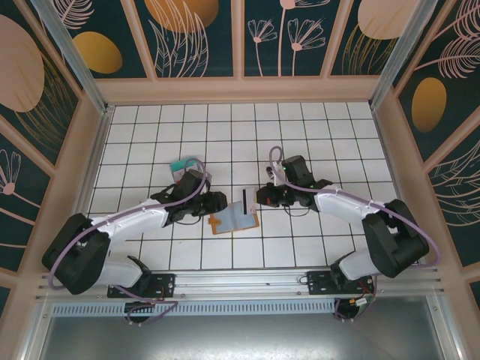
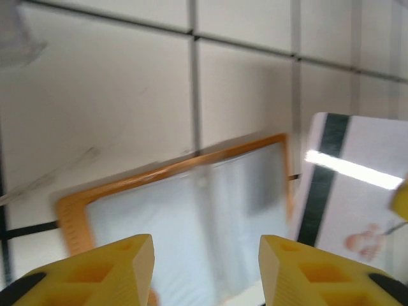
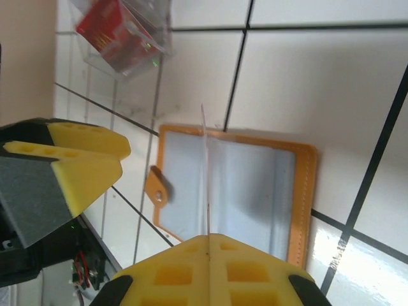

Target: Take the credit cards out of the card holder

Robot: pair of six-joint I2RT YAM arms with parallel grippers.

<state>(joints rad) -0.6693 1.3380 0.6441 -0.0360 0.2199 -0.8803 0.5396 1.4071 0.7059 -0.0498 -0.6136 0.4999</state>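
The card holder (image 1: 234, 220) lies open on the tiled table, orange rim up and grey-clear sleeves showing (image 2: 191, 223) (image 3: 255, 191). My right gripper (image 1: 259, 196) (image 3: 208, 237) is shut on a pale-faced credit card with a dark stripe (image 1: 246, 201) (image 2: 357, 191), held upright just above the holder and seen edge-on (image 3: 205, 166) in the right wrist view. My left gripper (image 1: 214, 202) (image 2: 207, 248) hovers over the holder's left half, open, with nothing between its fingers. A teal card (image 1: 178, 164) and a red card (image 3: 111, 29) lie apart, behind the left arm.
The red card rests in a clear plastic tray (image 3: 140, 54) on the white tiles (image 1: 300, 135). Wooden walls (image 1: 240, 90) fence the table on three sides. The holder's snap tab (image 3: 156, 187) sticks out toward the left gripper's fingers (image 3: 83, 159).
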